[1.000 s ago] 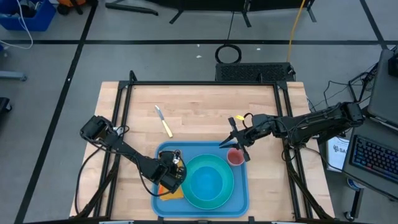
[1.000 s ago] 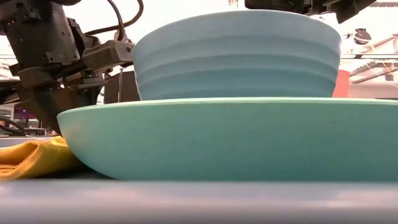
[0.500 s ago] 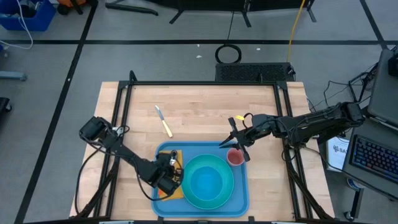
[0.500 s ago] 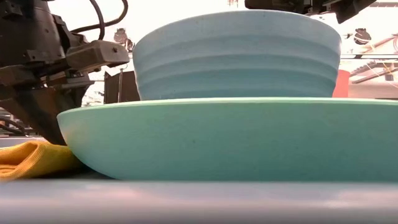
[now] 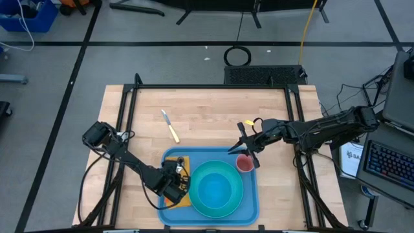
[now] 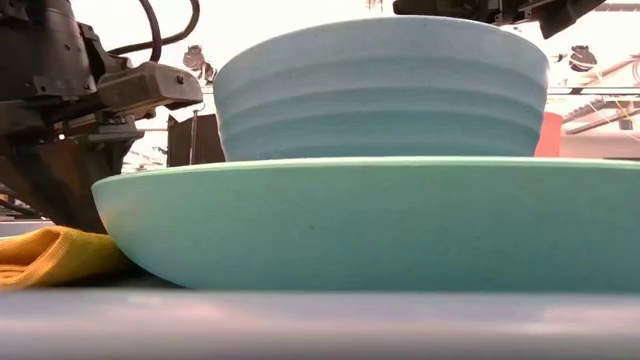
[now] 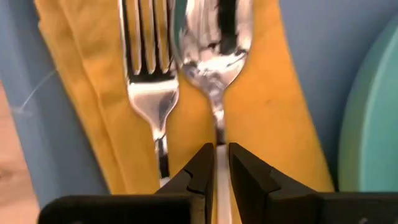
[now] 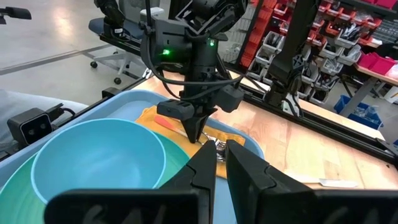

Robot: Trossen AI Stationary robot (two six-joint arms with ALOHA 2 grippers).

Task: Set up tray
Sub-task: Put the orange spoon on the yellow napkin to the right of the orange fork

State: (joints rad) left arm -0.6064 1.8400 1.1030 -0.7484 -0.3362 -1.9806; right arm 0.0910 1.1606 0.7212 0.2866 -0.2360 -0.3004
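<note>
The light-blue tray [image 5: 251,206] lies at the table's near edge. On it stand a turquoise plate [image 5: 200,206] with a blue bowl [image 5: 215,188] in it and a red cup [image 5: 245,164]. At its left end a folded yellow napkin [image 7: 273,106] carries a fork [image 7: 149,81] and a spoon [image 7: 214,43]. My left gripper [image 7: 217,165] stands over the napkin, shut on the spoon. My right gripper [image 5: 249,153] hovers shut just beyond the red cup, holding nothing. My left gripper pinches the spoon's handle [image 7: 217,134] between its two fingers, a little behind the spoon's bowl, coming from above and pointing down. The fingers lie across the handle. The spoon's bowl rests on the yellow napkin, beside the fork.
A knife with a yellow handle [image 5: 170,126] lies on the bare wood beyond the tray's left end. A black frame runs along the table's far, left and right sides. In the low view the plate [image 6: 370,220] and bowl [image 6: 380,90] fill the picture, the napkin [image 6: 50,255] at their side.
My left gripper has moved a little toward the table's left edge and slightly down over the napkin, staying shut on the spoon. My right arm has kept still.
</note>
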